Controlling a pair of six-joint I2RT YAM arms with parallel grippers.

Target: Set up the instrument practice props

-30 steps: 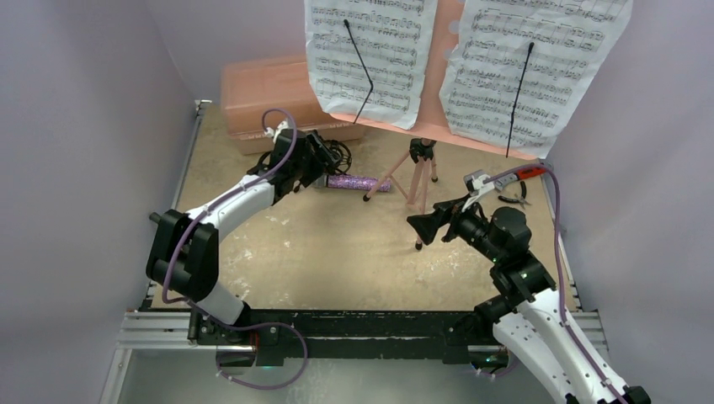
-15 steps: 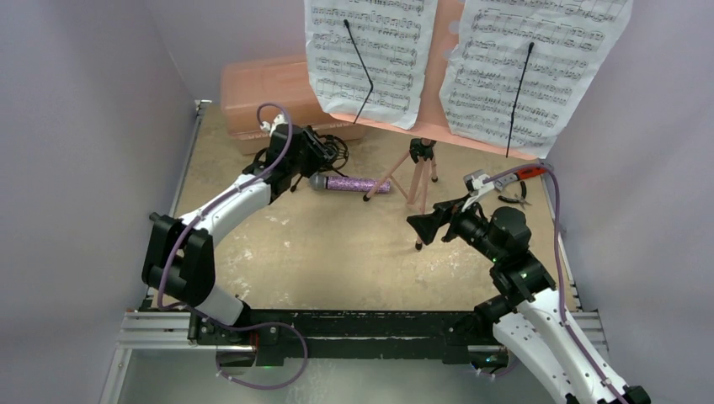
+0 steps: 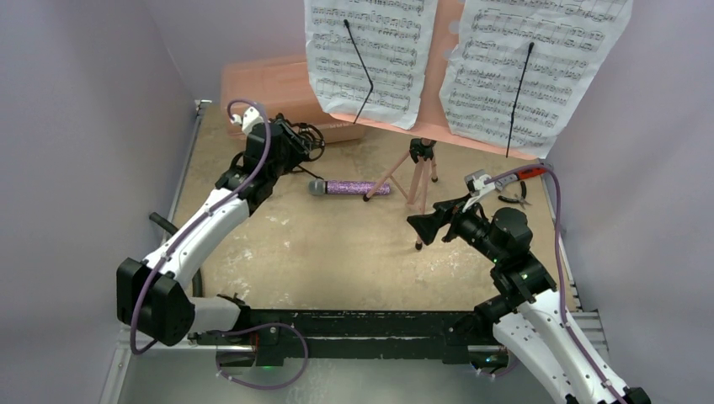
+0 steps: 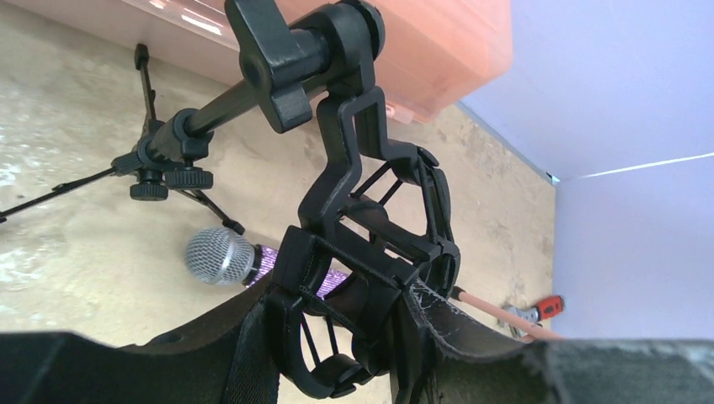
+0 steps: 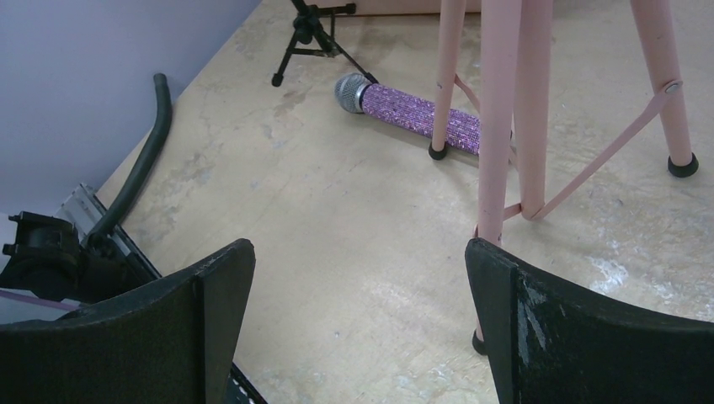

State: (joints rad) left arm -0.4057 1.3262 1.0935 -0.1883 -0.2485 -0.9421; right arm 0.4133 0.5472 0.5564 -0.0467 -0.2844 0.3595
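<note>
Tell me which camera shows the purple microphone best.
The right wrist view: the purple microphone lies close and sharp, grille and glitter body clear, only a pink stand leg crossing its tail. Top external shows it whole but small. Left wrist shows just the grille and some of the body, the rest behind the black mic clip.

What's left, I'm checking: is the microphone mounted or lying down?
Lying down: the microphone rests flat on the table, apart from the mic stand in the left gripper.

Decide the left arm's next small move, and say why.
Probably slide the small black mic stand away from the case, toward the purple microphone. The left pincer is shut on its clip, its legs sit close by the case, and the microphone lies unmounted beside the pink music stand.
</note>
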